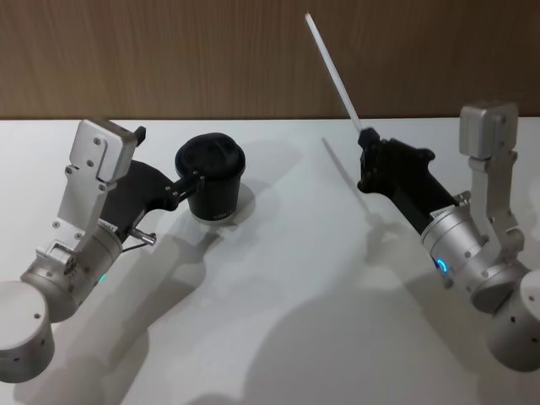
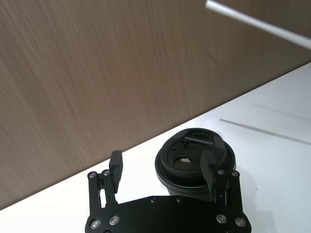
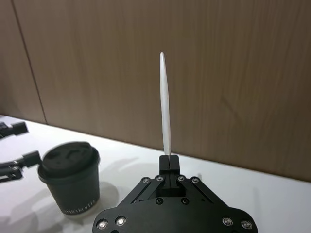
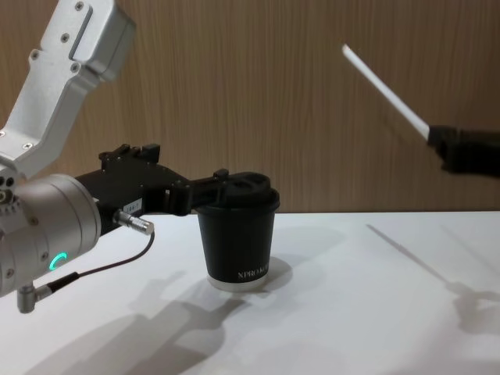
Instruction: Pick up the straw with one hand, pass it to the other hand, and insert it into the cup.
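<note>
Pinched straw (image 1: 335, 72) by its lower end in right gripper (image 1: 365, 133), slanting high above table (image 1: 295, 321), well apart from cup (image 1: 215, 198). Spread left gripper (image 2: 163, 162) wide at the lid (image 2: 194, 150), one finger (image 2: 210, 172) in front of it, nothing clasped. Read as the run-up to insertion; called next for swinging the straw over and lining its end with the lid's hole (image 2: 183, 161). Showed that hole from the left wrist; hid it from the chest, but gave the cup's lettering (image 4: 251, 275) there.
</note>
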Robot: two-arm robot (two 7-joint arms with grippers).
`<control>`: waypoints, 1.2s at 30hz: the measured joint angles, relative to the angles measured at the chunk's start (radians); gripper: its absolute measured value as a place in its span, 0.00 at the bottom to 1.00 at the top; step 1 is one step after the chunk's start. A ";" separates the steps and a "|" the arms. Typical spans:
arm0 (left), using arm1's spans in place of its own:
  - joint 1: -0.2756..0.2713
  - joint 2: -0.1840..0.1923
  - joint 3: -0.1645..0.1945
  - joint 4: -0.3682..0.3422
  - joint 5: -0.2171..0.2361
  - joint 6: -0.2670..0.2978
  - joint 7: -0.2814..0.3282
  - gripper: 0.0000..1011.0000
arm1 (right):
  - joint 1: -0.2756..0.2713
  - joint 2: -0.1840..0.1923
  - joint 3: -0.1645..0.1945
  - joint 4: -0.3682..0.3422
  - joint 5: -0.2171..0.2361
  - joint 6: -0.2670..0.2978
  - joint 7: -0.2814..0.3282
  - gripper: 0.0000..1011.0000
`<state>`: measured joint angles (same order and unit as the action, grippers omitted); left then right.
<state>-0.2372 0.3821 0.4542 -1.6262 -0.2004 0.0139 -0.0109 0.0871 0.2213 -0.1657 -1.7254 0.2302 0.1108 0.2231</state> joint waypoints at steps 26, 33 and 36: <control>0.000 0.000 0.000 0.000 0.000 0.000 0.000 0.99 | 0.134 0.035 -0.090 0.044 0.123 -0.268 0.291 0.00; 0.000 0.000 0.000 0.000 0.000 0.000 0.000 0.99 | 0.182 0.042 -0.131 0.069 0.137 -0.304 0.363 0.00; 0.000 0.000 0.000 0.000 0.000 0.000 0.000 0.99 | 0.199 0.046 -0.147 0.077 0.138 -0.312 0.385 0.00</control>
<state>-0.2372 0.3821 0.4542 -1.6262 -0.2004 0.0139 -0.0109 0.2861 0.2676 -0.3124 -1.6489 0.3683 -0.2014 0.6085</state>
